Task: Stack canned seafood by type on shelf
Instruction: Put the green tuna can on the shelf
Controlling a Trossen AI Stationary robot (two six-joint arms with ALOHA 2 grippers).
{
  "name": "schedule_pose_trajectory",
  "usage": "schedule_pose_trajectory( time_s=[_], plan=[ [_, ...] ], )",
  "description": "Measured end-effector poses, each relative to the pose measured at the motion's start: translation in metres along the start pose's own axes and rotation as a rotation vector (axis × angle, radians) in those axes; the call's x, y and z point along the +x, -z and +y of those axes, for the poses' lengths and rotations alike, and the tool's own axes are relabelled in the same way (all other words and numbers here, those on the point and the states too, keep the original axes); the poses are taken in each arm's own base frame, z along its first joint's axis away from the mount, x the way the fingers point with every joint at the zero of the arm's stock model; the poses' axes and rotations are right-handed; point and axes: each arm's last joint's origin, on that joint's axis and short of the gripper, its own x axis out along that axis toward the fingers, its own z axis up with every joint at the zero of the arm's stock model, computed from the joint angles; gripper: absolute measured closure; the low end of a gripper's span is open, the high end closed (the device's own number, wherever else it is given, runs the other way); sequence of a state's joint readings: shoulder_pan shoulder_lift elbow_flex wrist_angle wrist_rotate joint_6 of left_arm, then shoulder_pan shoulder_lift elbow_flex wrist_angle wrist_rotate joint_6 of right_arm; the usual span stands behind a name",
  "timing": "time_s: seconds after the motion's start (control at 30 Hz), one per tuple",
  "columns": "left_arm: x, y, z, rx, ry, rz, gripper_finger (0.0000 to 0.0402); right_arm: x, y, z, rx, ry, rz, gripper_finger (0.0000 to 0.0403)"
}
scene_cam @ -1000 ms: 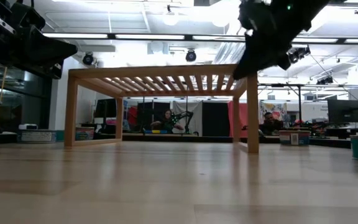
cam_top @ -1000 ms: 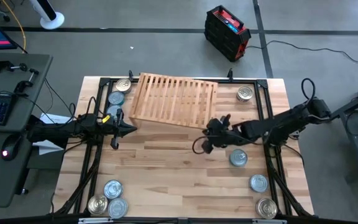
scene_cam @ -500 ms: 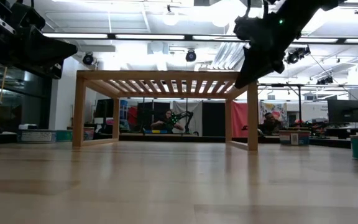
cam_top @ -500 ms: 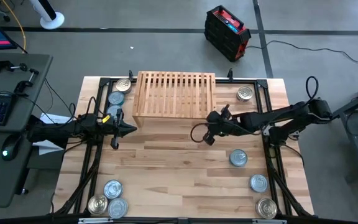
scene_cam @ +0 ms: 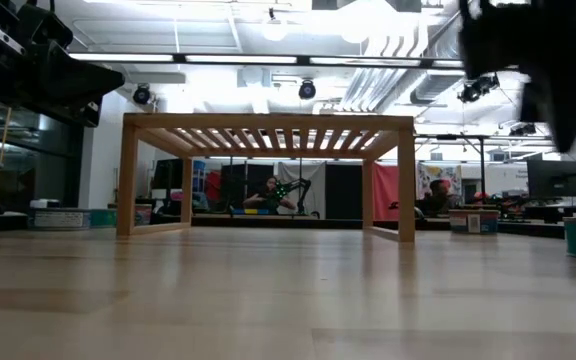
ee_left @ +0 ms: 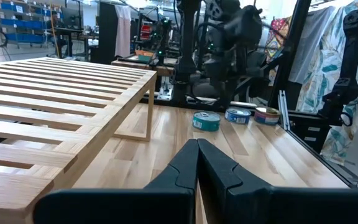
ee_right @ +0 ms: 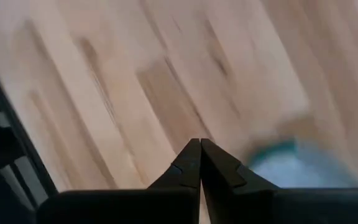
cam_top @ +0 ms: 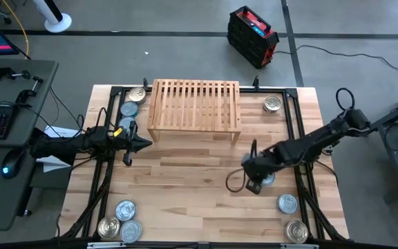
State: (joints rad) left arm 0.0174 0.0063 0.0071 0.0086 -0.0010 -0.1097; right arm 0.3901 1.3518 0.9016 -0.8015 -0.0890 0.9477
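The shelf [cam_top: 195, 105], a light-wood slatted rack, stands on its short legs at the table's far middle, square with the edges; nothing lies on it. Flat round tins are spread about: three [cam_top: 137, 95] [cam_top: 129, 108] left of the shelf, one [cam_top: 272, 104] to its right, three [cam_top: 125, 209] at the near left corner, and three on the right side [cam_top: 287, 203]. My right gripper [cam_top: 254, 187] is shut, pointing down at bare wood beside a bluish tin [ee_right: 291, 165]. My left gripper [ee_left: 197, 146] is shut and hovers left of the shelf's near corner [cam_top: 144, 144].
Black frame rails [cam_top: 106, 180] run along the table's left and right sides. The wide wooden strip between the shelf and the near edge [cam_top: 185, 187] holds no tins. From the left wrist, three tins [ee_left: 206, 121] show in a row past the shelf's leg.
The shelf, skewed a second ago, has turned about and now stands square with the table. My right gripper, then at the shelf's near right corner, has drawn away toward the near edge and sunk beside the bluish tin on the right.
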Motion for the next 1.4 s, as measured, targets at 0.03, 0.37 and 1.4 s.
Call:
schedule_pose_trajectory(
  time_s=[0.03, 0.37, 1.4],
  plan=[
    [0.000, 0.000, 0.000, 0.000, 0.000, 0.000, 0.0401, 0.000, 0.004, -0.001, 0.044, 0.021, 0.017, 0.0403],
    [0.000, 0.000, 0.000, 0.000, 0.000, -0.001, 0.0401, -0.005, 0.020, -0.012, 0.367, 0.171, 0.114, 0.0403],
    [0.000, -0.009, 0.000, -0.464, 0.009, -0.099, 0.0401, -0.014, 0.009, -0.016, 0.399, 0.052, 0.130, 0.0403]
  ],
)
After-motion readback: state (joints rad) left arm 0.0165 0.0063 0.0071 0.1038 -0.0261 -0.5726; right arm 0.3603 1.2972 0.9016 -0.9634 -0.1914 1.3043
